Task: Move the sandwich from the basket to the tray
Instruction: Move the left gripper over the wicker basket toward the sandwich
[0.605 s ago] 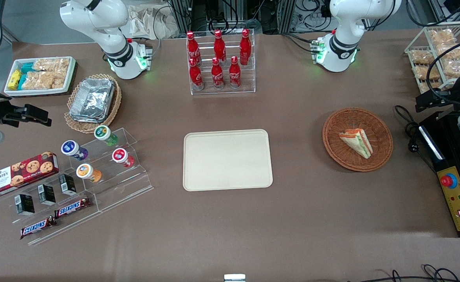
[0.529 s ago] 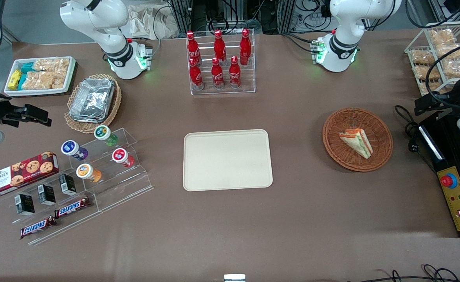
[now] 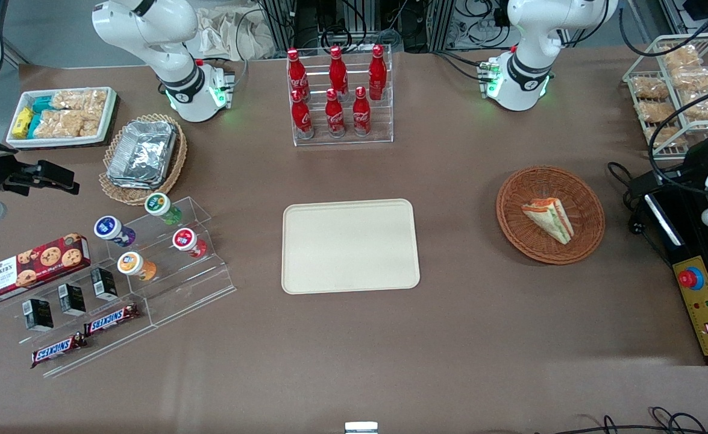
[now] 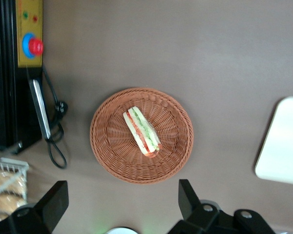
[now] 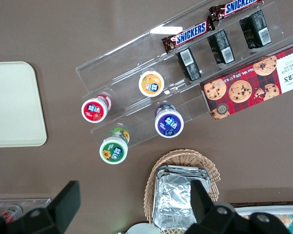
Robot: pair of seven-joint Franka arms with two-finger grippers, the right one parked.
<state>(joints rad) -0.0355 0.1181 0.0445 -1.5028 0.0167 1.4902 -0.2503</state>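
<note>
Left wrist view shows my gripper [image 4: 119, 207] spread wide, hanging high above the sandwich [image 4: 141, 131] in the wicker basket [image 4: 112, 161]. My arm has drifted along the working arm's table end; beige tray [image 3: 293, 277] awaits, bare.

I see six red cola bottles [image 3: 335, 90] upright in a clear rack. Toward the parked arm's end, a tan wicker basket [image 3: 143, 160] holds foil containers [image 3: 143, 150]. Near it, a clear stepped stand [image 3: 149, 283] carries four yogurt cups [image 3: 162, 205] and two Snickers bars [image 3: 111, 319]. A red cookie box [image 3: 31, 267] lies beside it.
</note>
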